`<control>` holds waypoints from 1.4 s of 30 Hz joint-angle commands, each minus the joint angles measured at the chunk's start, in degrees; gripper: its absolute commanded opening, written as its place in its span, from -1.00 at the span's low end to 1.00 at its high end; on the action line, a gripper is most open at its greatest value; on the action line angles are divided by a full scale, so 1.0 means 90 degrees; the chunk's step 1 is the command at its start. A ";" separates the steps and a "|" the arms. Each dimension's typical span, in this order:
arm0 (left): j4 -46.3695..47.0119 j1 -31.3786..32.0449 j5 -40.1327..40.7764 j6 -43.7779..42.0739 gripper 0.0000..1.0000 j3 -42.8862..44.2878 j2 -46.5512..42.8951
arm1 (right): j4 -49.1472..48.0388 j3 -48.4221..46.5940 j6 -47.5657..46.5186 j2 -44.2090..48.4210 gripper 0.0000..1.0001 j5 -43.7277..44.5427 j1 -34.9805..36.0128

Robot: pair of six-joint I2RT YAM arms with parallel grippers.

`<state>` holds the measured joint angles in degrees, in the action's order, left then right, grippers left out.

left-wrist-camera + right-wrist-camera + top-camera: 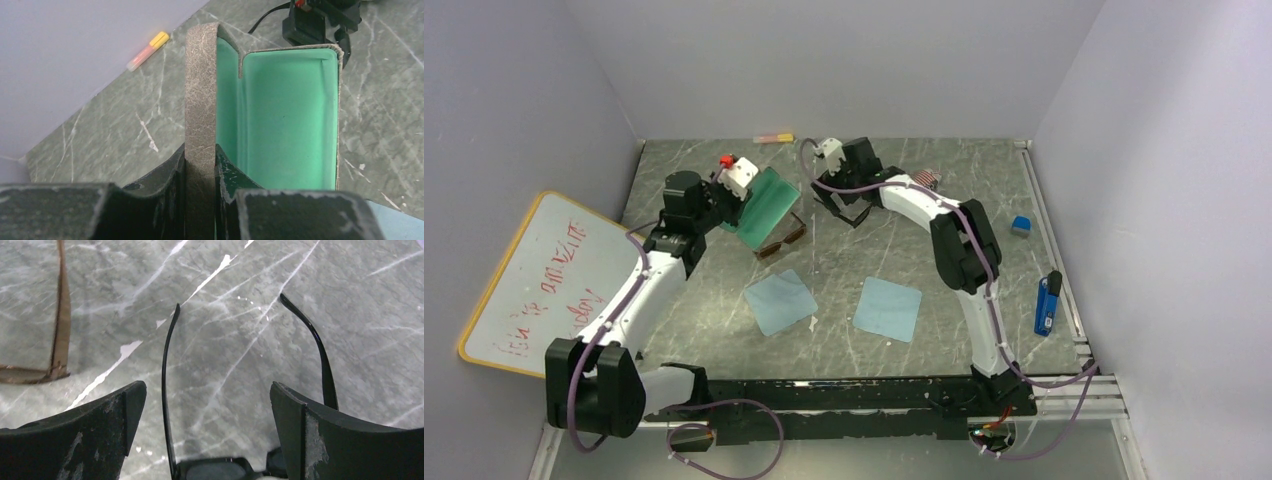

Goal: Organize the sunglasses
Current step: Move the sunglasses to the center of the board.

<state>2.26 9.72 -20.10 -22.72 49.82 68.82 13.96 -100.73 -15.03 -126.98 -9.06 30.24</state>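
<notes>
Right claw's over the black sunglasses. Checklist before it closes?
1. Right claw open: ok, jaws wide.
2. Black sunglasses centred in the gap: not ok; one temple lies inside it, the other passes behind one side of the claw.
3. Brown-amber sunglasses outside the gap: ok, off to one side.
4. Left claw holding the case: ok, shut on its flap.
5. Case open, lining bare: ok where visible; its bottom is hidden by the claw.
</notes>
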 commanded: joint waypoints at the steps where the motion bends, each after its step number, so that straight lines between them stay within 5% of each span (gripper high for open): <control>1: 0.0250 -0.0230 -0.0191 0.0132 -0.69 0.0267 -0.0236 | 0.0262 -0.0662 -0.0116 -0.0537 1.00 0.0542 0.0023; 10: 0.0276 -0.0318 -0.0484 0.0163 -0.67 0.0461 -0.0005 | 0.0321 -0.0365 -0.0230 -0.0657 0.92 0.0703 -0.0129; 21: 0.0401 -0.0264 -0.1426 0.0583 -0.63 0.1638 0.1545 | 0.0056 0.0664 0.0182 -0.0039 0.73 0.0717 -0.0640; 42: -0.1844 0.1604 0.0017 -0.0269 -0.62 0.5699 0.5077 | -0.0640 0.2334 0.0694 0.1118 0.84 0.0557 -0.2303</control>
<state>-10.39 21.15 -22.98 -22.09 94.56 110.72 7.22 -82.00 -9.76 -120.90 -3.05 11.68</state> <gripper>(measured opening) 0.230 0.896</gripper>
